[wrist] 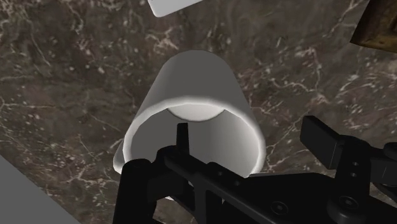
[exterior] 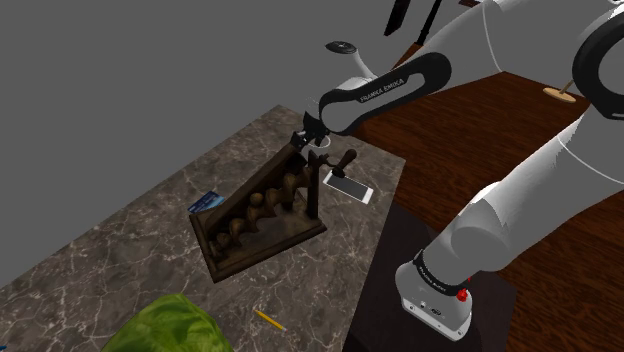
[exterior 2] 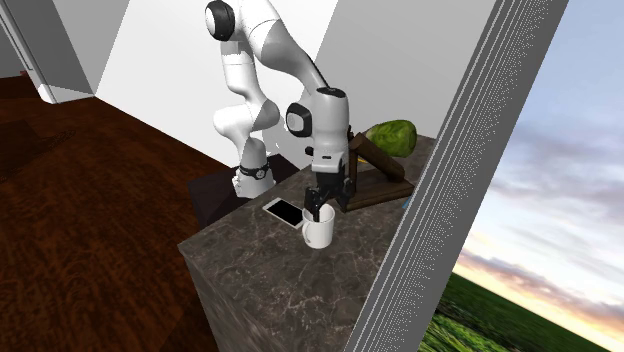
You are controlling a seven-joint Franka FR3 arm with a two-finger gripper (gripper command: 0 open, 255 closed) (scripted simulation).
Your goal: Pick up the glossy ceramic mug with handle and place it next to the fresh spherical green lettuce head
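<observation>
My fingers (wrist: 324, 141) stand apart, released and holding nothing. One dips inside the mouth of the white mug (wrist: 191, 83), the other hangs outside its wall, and neither seems to touch it. The mug stands upright on the dark marble countertop (wrist: 63, 76), right beneath my gripper (exterior 2: 320, 208). It is just beside the smartphone (exterior 2: 283, 211) and near one end of the wooden rack (exterior: 260, 215). The green lettuce head (exterior 2: 390, 137) lies well apart from it, past the rack toward the counter's other end.

I judge the mug stiff and unyielding, with some weight to it and a smooth skin that could slide between my pads. It is also brittle, so a knock against the stone or the rack could chip it. Pinching the wall at the rim, one finger in and one out, looks the surest hold. I cannot make out the handle from over the mouth, so I would not count on it.

By count there is one mug, one lettuce head, one smartphone, one rack, one yellow pencil (exterior: 268, 320) and one blue card (exterior: 205, 202).
</observation>
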